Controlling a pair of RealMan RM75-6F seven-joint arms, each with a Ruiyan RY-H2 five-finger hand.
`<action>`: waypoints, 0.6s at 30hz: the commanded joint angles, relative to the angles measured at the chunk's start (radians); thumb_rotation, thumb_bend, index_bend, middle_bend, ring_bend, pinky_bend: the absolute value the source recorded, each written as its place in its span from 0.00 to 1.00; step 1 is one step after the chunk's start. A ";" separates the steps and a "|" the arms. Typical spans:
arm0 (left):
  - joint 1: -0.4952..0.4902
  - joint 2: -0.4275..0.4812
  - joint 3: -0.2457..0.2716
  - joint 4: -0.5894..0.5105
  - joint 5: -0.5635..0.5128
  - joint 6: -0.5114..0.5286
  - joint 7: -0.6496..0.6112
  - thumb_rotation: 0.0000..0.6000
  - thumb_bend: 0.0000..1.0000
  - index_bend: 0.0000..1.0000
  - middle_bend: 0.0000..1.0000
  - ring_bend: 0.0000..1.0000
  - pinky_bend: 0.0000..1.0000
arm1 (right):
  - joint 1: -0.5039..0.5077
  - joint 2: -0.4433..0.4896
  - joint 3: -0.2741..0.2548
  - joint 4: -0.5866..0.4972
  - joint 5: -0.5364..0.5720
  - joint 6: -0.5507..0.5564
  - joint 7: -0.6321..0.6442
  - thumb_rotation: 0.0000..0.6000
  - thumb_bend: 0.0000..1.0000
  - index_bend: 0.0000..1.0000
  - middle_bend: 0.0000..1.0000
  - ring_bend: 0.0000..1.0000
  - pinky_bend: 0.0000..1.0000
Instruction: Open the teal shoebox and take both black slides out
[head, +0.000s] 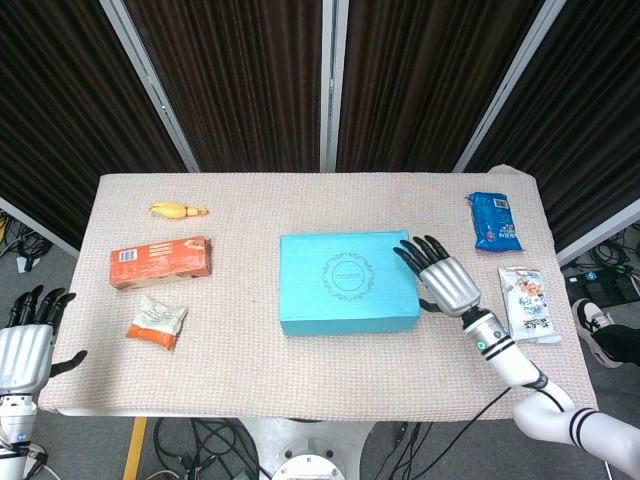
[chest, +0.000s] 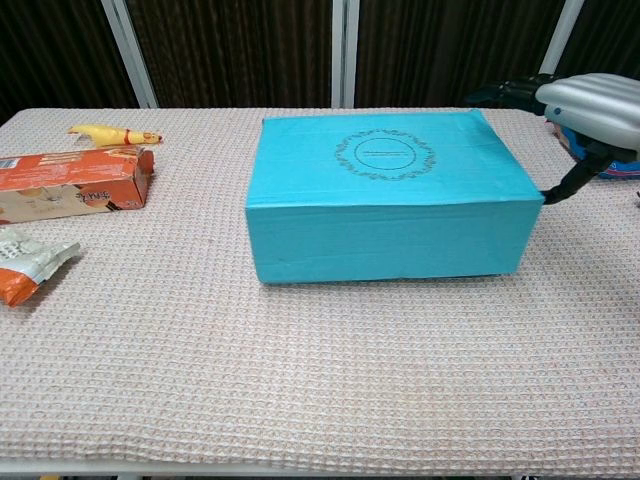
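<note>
While its lid stays closed, the teal shoebox (head: 348, 282) seemingly meets the right hand's (head: 444, 280) spread fingers (head: 412, 252).

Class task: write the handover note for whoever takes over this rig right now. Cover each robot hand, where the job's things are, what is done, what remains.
Right robot hand: open, fingers spread at the right end of the teal shoebox; contact cannot be told.
Left robot hand: open, off the table's near-left corner, holding nothing.
Shoebox: mid-table, lid on. Slides not visible.
Done: nothing.
Left: open the lid, take out both slides.
</note>
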 joint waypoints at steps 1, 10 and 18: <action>-0.001 -0.002 0.001 0.004 0.002 -0.003 -0.005 1.00 0.00 0.19 0.14 0.04 0.11 | 0.019 -0.026 -0.014 -0.010 -0.023 0.008 -0.004 1.00 0.06 0.00 0.04 0.00 0.01; -0.002 -0.008 -0.002 0.024 -0.003 -0.009 -0.027 1.00 0.00 0.19 0.14 0.04 0.11 | 0.029 -0.026 -0.053 -0.062 -0.050 0.036 0.003 1.00 0.05 0.00 0.07 0.00 0.01; -0.002 -0.010 0.003 0.024 -0.003 -0.018 -0.028 1.00 0.00 0.19 0.14 0.04 0.11 | 0.031 0.035 -0.039 0.026 -0.002 0.026 0.009 1.00 0.05 0.00 0.09 0.00 0.02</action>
